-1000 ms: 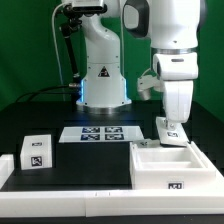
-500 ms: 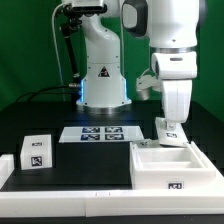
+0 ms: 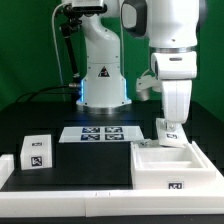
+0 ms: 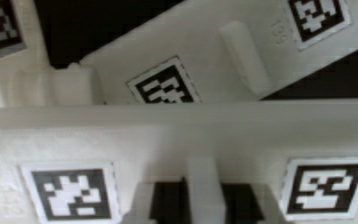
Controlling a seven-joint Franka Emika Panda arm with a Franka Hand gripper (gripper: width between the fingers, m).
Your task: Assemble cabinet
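Note:
The cabinet body [image 3: 170,166] is an open white box with a tag on its front, at the exterior view's lower right. Just behind it a white tagged panel [image 3: 171,133] is held nearly flat. My gripper [image 3: 172,121] comes straight down onto the panel's top. In the wrist view my dark fingers [image 4: 165,205] stand close together, and my gripper [image 4: 204,205] is shut on a thin white rib in the middle of that panel [image 4: 176,150], which carries two tags. Beyond it lie more white tagged surfaces [image 4: 167,80].
The marker board [image 3: 100,133] lies flat in the middle. A small white tagged cube [image 3: 37,151] stands at the exterior view's left, with a low white part [image 3: 5,170] at the left edge. The robot base [image 3: 100,75] stands behind.

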